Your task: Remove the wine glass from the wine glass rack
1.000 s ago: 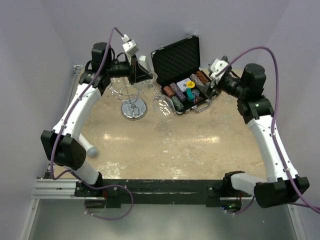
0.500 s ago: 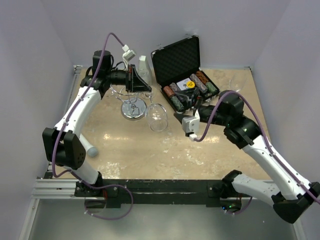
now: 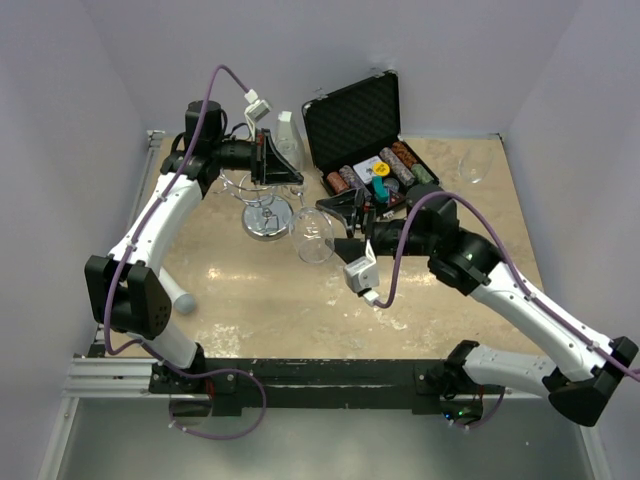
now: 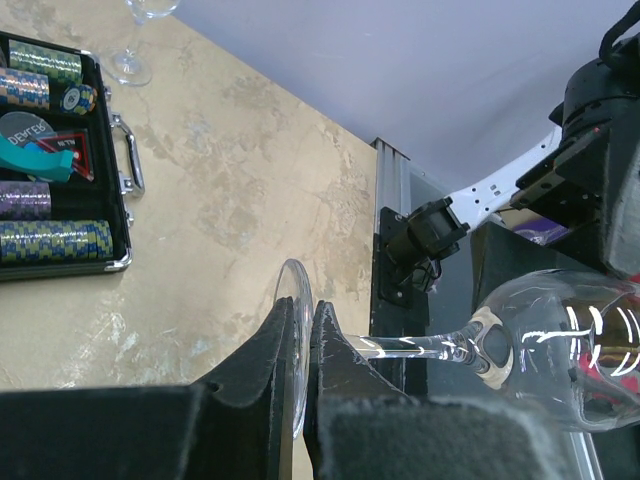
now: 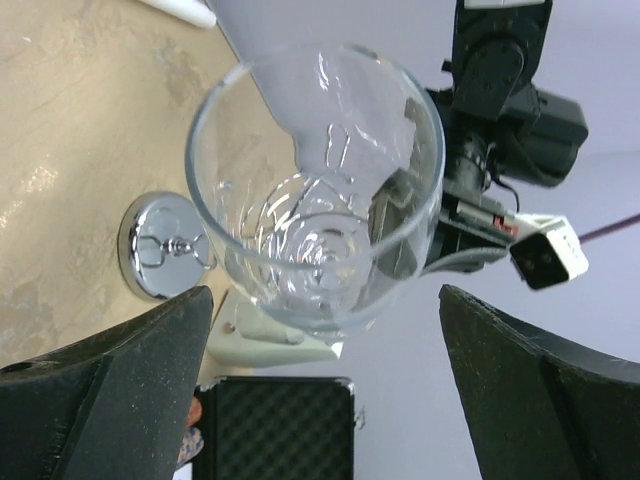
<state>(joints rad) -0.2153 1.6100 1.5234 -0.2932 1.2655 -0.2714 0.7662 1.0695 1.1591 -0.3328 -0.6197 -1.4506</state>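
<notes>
The wine glass [image 3: 313,235] lies tilted in the air, bowl toward the front, just right of the chrome wine glass rack [image 3: 266,212]. My left gripper [image 3: 287,175] is shut on the glass's foot [image 4: 296,345]; the stem [image 4: 420,346] and bowl [image 4: 565,350] stick out past the fingers. My right gripper [image 3: 338,226] is open, with its fingers on either side of the bowl's mouth [image 5: 315,190] and not touching it. The rack's mirrored base [image 5: 165,246] shows behind the bowl in the right wrist view.
An open black case of poker chips [image 3: 372,150] stands at the back. A second wine glass [image 3: 471,166] stands at the back right. A small white bottle [image 3: 287,128] is behind the rack. A grey-white object [image 3: 186,303] lies at the left front.
My right arm has swung from the back right to the middle, with its open jaws now at the bowl. My left gripper carried the glass away from the rack, then held still.
</notes>
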